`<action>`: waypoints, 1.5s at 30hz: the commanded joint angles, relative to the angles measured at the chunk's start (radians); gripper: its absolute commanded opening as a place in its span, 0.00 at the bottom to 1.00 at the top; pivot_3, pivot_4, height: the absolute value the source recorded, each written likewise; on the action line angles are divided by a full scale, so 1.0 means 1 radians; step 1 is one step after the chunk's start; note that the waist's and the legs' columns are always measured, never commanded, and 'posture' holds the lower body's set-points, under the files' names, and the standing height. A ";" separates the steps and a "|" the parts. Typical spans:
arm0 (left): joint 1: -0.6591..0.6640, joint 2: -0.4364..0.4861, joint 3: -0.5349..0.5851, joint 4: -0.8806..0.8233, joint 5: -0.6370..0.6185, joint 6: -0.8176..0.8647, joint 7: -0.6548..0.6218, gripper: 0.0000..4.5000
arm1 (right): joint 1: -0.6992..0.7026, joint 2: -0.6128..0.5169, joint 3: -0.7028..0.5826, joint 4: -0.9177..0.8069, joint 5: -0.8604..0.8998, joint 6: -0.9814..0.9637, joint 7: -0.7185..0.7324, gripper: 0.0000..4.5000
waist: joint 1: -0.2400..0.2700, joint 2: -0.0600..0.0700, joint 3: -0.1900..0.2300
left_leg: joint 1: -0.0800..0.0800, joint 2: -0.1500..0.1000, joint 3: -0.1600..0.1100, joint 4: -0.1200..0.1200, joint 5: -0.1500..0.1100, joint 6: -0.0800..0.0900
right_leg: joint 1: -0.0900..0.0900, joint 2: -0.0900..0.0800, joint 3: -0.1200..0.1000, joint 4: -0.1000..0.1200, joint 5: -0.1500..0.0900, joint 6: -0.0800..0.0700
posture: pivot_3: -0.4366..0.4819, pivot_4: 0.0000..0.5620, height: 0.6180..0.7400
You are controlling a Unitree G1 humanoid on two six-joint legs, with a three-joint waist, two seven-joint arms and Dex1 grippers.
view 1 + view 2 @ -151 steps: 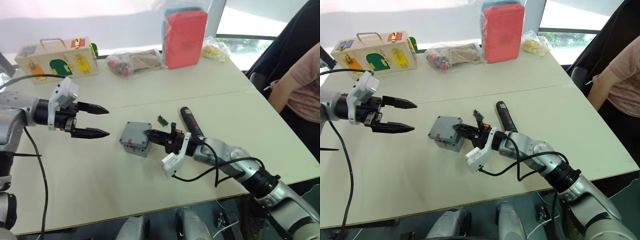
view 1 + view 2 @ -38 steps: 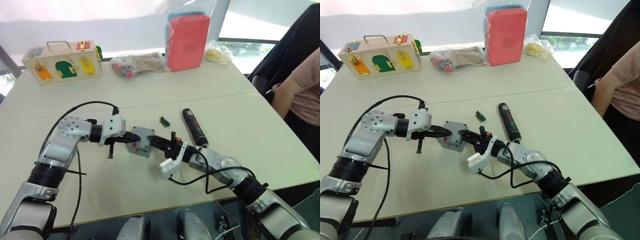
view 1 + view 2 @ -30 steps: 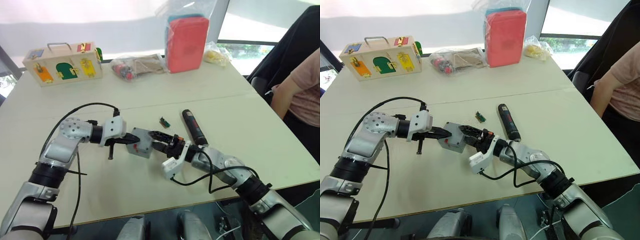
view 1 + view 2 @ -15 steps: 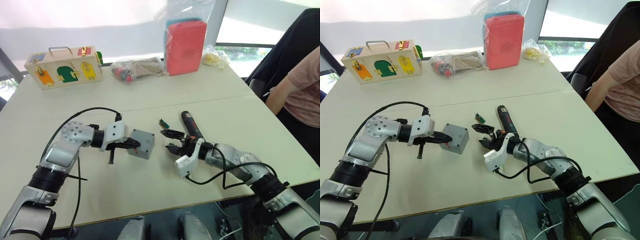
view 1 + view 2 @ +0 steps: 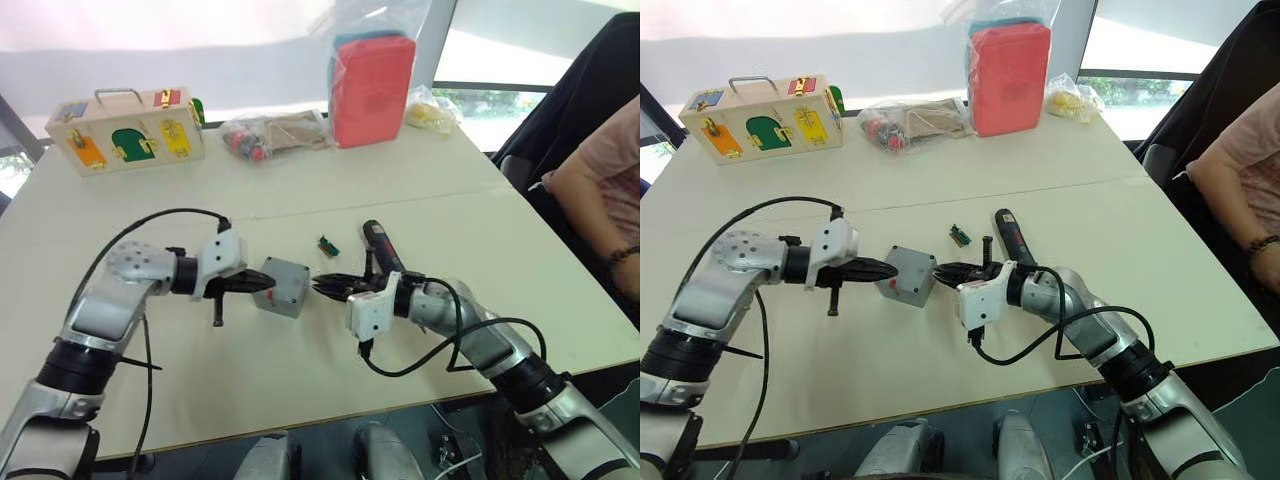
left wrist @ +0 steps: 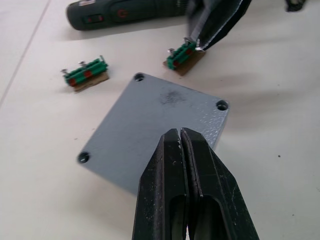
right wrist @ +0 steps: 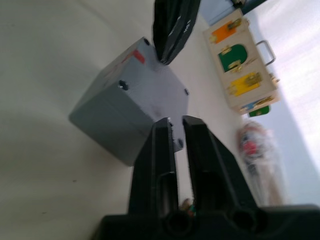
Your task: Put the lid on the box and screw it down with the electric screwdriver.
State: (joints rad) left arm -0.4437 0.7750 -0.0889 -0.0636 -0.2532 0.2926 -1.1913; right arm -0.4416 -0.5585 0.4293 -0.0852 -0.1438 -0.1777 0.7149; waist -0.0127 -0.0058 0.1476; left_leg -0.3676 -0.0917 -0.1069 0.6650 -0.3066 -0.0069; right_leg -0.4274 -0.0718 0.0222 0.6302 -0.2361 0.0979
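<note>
The box sits mid-tabletop with the lid already on it. The left claw, fingers pressed together on nothing, hovers above its left edge; the right claw, nearly closed and empty, points at its right side. Just beyond the right arm lies the electric screwdriver, long axis running away from the robot, nearer the right claw
</note>
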 commanded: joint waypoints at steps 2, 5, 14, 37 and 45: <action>0.033 0.018 0.108 -0.014 -0.008 0.011 0.096 0.00 | -0.021 0.011 -0.059 -0.143 0.226 0.444 0.153 0.00 | 0.001 0.000 0.000 | -0.002 0.000 0.000 0.000 0.000 0.000 | -0.002 -0.001 0.000 0.000 0.000 0.000 | 0.48 0.27 1.00; 0.070 0.014 0.118 0.016 0.019 -0.017 0.133 0.00 | -0.055 0.031 -0.054 -0.175 0.226 0.578 0.150 0.00 | 0.001 0.001 0.001 | -0.004 0.000 -0.001 0.000 0.000 0.000 | -0.004 -0.001 -0.001 0.000 0.000 0.000 | 0.48 0.27 1.00; 0.140 -0.029 0.070 0.068 0.062 -0.089 0.172 0.00 | -0.098 0.079 0.006 -0.174 0.198 0.748 0.155 0.00 | 0.003 0.001 0.001 | -0.006 -0.002 -0.001 0.000 0.001 -0.001 | -0.006 -0.005 -0.003 0.000 0.000 0.000 | 0.48 0.27 1.00; 0.209 -0.024 0.023 -0.033 0.039 -0.020 0.102 0.00 | -0.200 0.234 0.090 -0.015 0.135 0.710 0.190 0.00 | -0.003 0.001 0.001 | -0.007 -0.002 0.000 0.000 0.001 -0.001 | -0.008 -0.005 -0.003 0.001 0.000 0.000 | 0.48 0.27 1.00; 0.240 -0.010 0.042 -0.094 0.016 0.018 0.093 0.00 | -0.212 0.240 0.101 0.000 0.139 0.713 0.222 0.00 | -0.003 0.001 0.001 | -0.007 -0.002 0.000 0.000 0.001 -0.001 | -0.008 -0.005 -0.003 0.001 0.000 0.000 | 0.48 0.27 1.00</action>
State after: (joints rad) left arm -0.1978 0.7686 -0.0543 -0.0810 -0.1852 0.3199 -1.0729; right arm -0.6222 -0.3612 0.5058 -0.0617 -0.0272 0.5618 0.9135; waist -0.0158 -0.0045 0.1486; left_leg -0.3748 -0.0933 -0.1074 0.6645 -0.3060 -0.0082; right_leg -0.4357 -0.0771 0.0193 0.6309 -0.2358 0.0981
